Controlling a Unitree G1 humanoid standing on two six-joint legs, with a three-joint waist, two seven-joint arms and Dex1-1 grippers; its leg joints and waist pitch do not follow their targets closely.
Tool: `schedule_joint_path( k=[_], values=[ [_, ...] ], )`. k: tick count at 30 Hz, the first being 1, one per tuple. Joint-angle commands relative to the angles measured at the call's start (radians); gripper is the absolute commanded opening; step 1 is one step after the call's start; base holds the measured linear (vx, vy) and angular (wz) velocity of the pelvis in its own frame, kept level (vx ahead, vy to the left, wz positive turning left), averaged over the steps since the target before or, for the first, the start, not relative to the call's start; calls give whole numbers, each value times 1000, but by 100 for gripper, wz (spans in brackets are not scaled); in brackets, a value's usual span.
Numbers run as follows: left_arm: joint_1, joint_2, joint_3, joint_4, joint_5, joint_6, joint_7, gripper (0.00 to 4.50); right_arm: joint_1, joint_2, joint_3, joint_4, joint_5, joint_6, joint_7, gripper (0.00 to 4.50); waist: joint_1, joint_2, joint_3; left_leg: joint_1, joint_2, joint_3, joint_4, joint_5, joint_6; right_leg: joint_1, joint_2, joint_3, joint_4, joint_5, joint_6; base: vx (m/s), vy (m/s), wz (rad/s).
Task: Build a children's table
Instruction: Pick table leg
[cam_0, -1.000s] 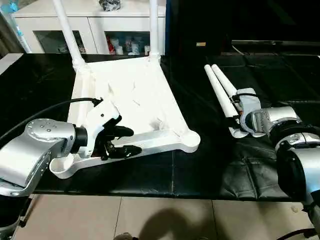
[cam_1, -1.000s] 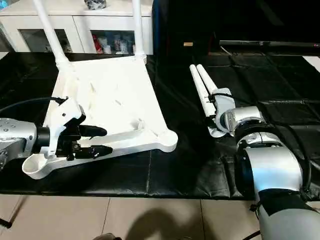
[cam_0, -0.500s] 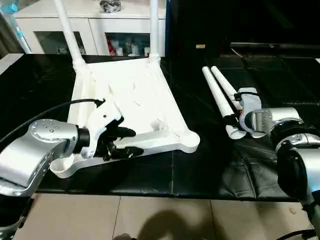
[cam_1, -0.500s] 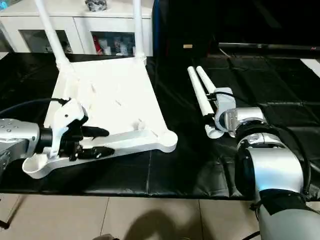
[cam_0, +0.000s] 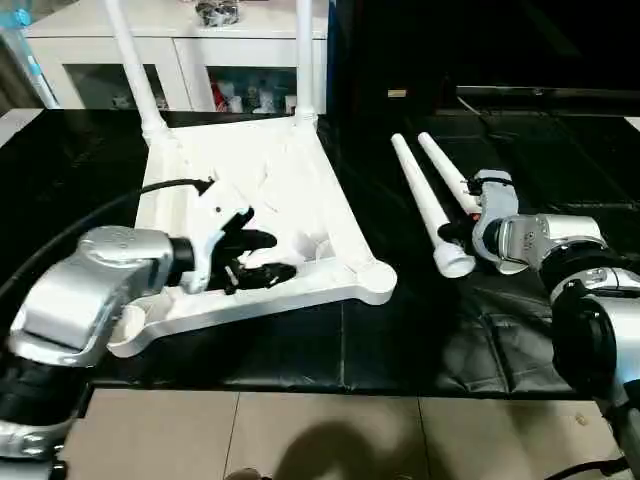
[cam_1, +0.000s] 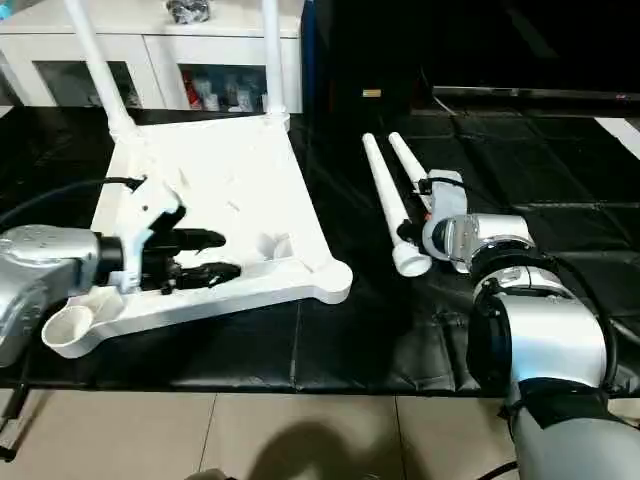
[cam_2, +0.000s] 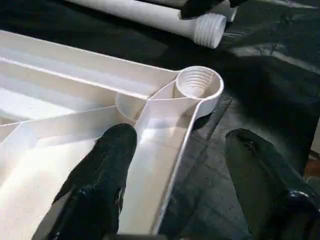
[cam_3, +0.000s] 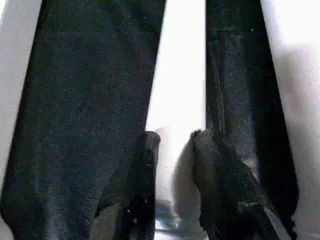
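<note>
The white table top (cam_0: 290, 190) lies underside up on the black table, with two legs (cam_0: 135, 60) (cam_0: 305, 50) standing in its far corner sockets. My left gripper (cam_0: 278, 256) is open and straddles the near rim. The fingers hover above the rim, one on each side of it, a short way from the empty near-right socket (cam_2: 197, 82). Two loose legs (cam_0: 420, 195) (cam_0: 445, 165) lie to the right of the top. My right gripper (cam_0: 452, 230) is at their thick ends, shut on one leg (cam_3: 180, 75), which runs between its fingers.
A white glass-door cabinet (cam_0: 200, 40) stands behind the table. The black cover is creased at the near right (cam_0: 500, 330). The table's front edge drops to a tiled floor (cam_0: 300, 440). A black cable (cam_0: 100, 215) loops from my left arm.
My right gripper's fingers have closed in on a loose leg, and the left loose leg's near end has swung left, away from the other leg. My left gripper has edged right and farther in along the rim.
</note>
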Motion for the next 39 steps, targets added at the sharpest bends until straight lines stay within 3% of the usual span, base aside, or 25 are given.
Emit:
schedule_joint_path(
  k=[1,7,9,11,16,29,32,34,36,37,38,39],
  values=[
    [-16,2,-13,18,14,-19,1,328,50,26,41,43,-42,16,-12,101,-2,1,-68,13,3,2,-63,-292,-35,48,-44,31,-80,-337,-194,0,0,0],
    [-17,4,-13,29,17,-27,-3,328,52,36,34,40,-41,-13,-29,101,-6,4,-60,24,4,-3,-68,-376,-49,41,-47,29,-92,-438,-164,0,0,0],
    [-12,11,-11,29,17,-32,-4,328,55,44,4,35,-22,-63,-96,136,-7,1,-61,27,2,-6,-69,-392,-52,40,-49,28,-96,-473,-148,0,0,0],
    [-9,14,-9,27,16,-35,-3,328,55,47,-7,34,-16,-73,-121,147,-8,-2,-62,27,2,-6,-70,-385,-52,41,-48,28,-96,-470,-144,0,0,0],
    [-6,20,0,14,13,-38,0,328,53,56,-18,34,-6,-86,-135,191,-6,1,-62,27,2,-6,-71,-388,-51,39,-47,28,-94,-458,-147,0,0,0],
    [49,85,24,-79,-28,17,-29,328,48,74,-37,43,-1,-92,-148,304,2,2,-70,14,6,0,-70,-286,-41,50,-46,33,-70,-275,-211,0,0,0],
    [65,96,33,-99,-35,27,-28,328,51,77,-35,44,-1,-88,-139,323,4,2,-70,16,5,2,-70,-290,-40,48,-45,34,-71,-283,-208,0,0,0],
    [78,108,46,-116,-42,38,-24,328,55,80,-28,44,-7,-91,-127,347,4,-8,-68,12,7,2,-71,-282,-38,49,-48,34,-71,-290,-206,0,0,0],
    [78,108,46,-116,-42,38,-24,328,55,80,-28,44,-7,-91,-127,356,5,-6,-67,13,6,2,-71,-287,-37,48,-48,34,-73,-305,-201,0,0,0],
    [87,114,56,-131,-48,48,-22,328,56,82,-21,46,-14,-90,-116,368,6,-12,-66,13,6,3,-71,-284,-36,48,-48,35,-75,-315,-196,0,0,0],
    [92,116,61,-139,-51,53,-21,328,55,83,-18,47,-17,-87,-111,368,7,-8,-67,14,7,2,-72,-284,-38,47,-49,35,-74,-322,-193,0,0,0],
    [102,121,66,-152,-55,59,-21,328,55,84,-12,48,-21,-79,-104,368,6,-13,-65,16,7,3,-72,-292,-38,45,-48,35,-77,-334,-191,0,0,0]
  ],
)
